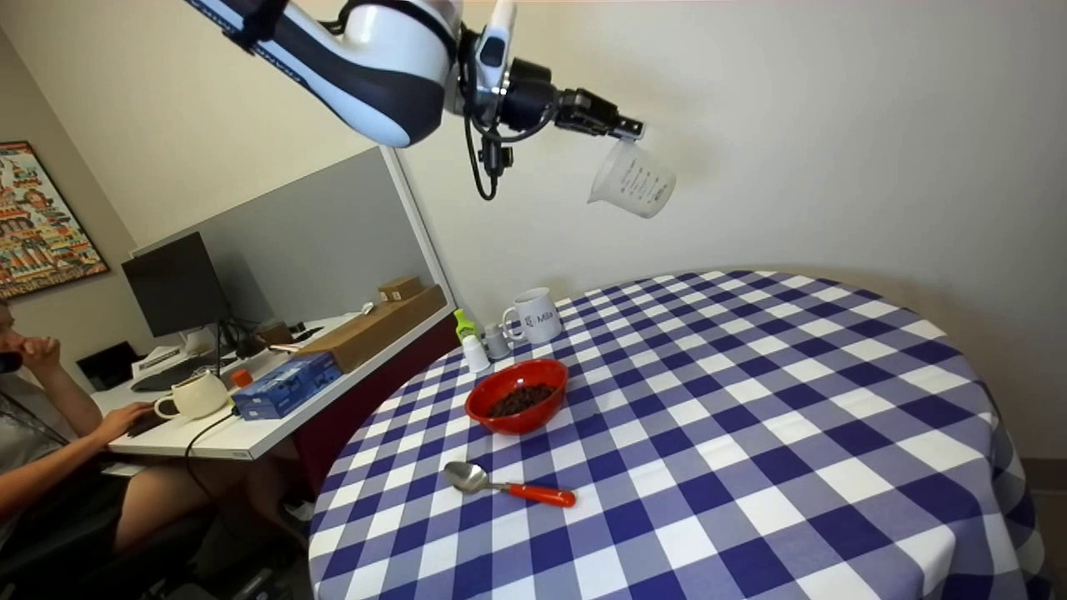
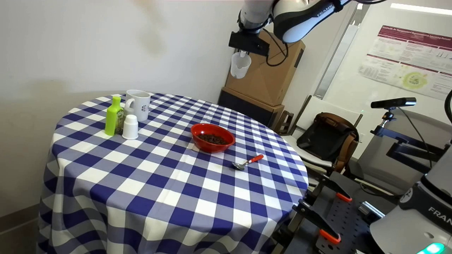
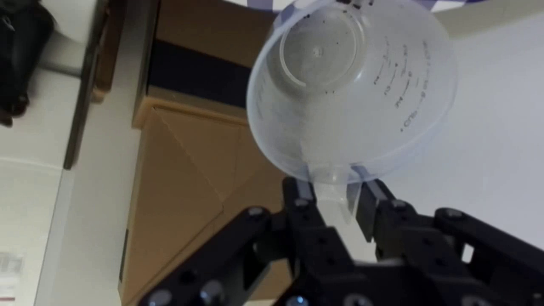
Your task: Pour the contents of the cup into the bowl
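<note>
Checked tablecloth (image 1: 754, 400), red bowl (image 2: 212, 148) on it holding dark bits (image 2: 212, 138). Gripper (image 3: 335, 191) clamps cup (image 1: 633, 179) by its handle, high, well apart from bowl; cup tipped, just specks (image 3: 356, 6) inside. Pour looks done; level gently before lowering, keep specks in.

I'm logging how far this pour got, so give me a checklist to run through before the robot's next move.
1. Cup gripped: ok; the gripper is shut on its handle.
2. Cup fully emptied: not ok; a few dark bits show inside in the wrist view.
3. Cup upright: not ok; the cup is tilted in an exterior view.
4. Bowl upright: ok; it stands on the tablecloth with dark pieces in it.
5. Cup clear of the bowl: ok; apart in both exterior views.
6. No spill on the tablecloth: cannot tell; small crumbs might not show.
</note>
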